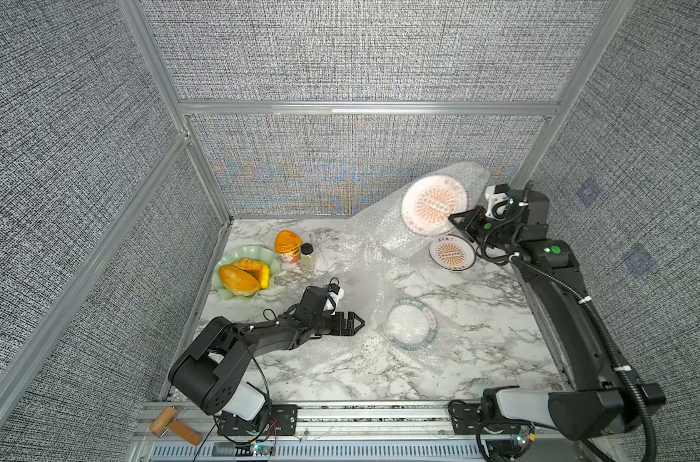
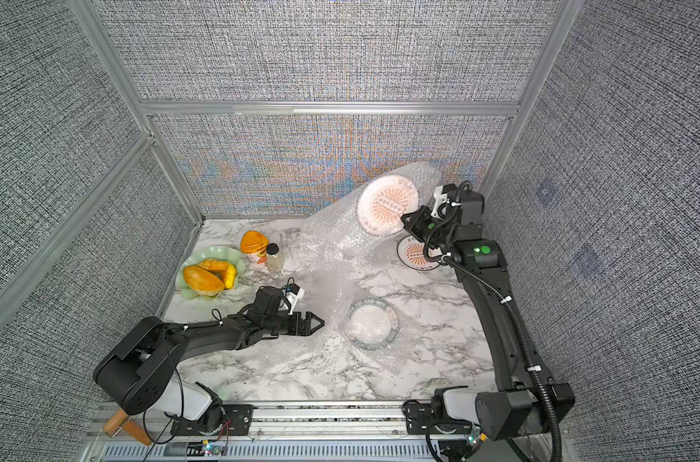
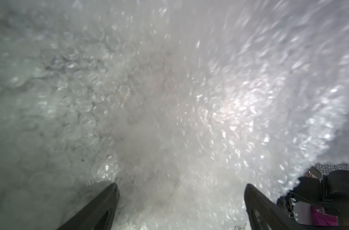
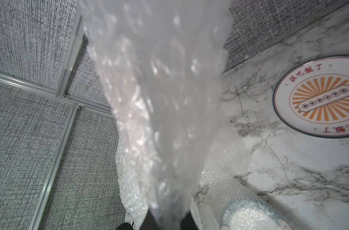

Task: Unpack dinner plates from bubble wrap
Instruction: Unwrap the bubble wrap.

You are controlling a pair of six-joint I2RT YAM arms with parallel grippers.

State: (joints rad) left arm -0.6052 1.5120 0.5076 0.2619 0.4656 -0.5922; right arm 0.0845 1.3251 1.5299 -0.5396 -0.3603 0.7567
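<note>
My right gripper (image 1: 455,219) (image 2: 406,219) (image 4: 168,219) is shut on bubble wrap (image 1: 364,248) (image 4: 159,99) and holds it up at the back right. A sunburst dinner plate (image 1: 435,206) (image 2: 386,204) hangs tilted inside that wrap. A bare sunburst plate (image 1: 452,254) (image 2: 414,256) (image 4: 319,97) lies on the table below it. The green-rimmed plate (image 1: 410,324) (image 2: 374,325) (image 4: 249,217) lies flat under wrap mid-table. My left gripper (image 1: 354,323) (image 2: 314,322) (image 3: 181,186) is open, low at the wrap's left edge, with bubble wrap (image 3: 169,99) filling the left wrist view.
A pale green wavy dish (image 1: 220,264) with orange food sits at the left. An orange-lidded cup (image 1: 288,244) and a small bottle (image 1: 307,256) stand to the right of it. A wooden-handled tool (image 1: 172,426) lies on the front rail. Grey walls close three sides.
</note>
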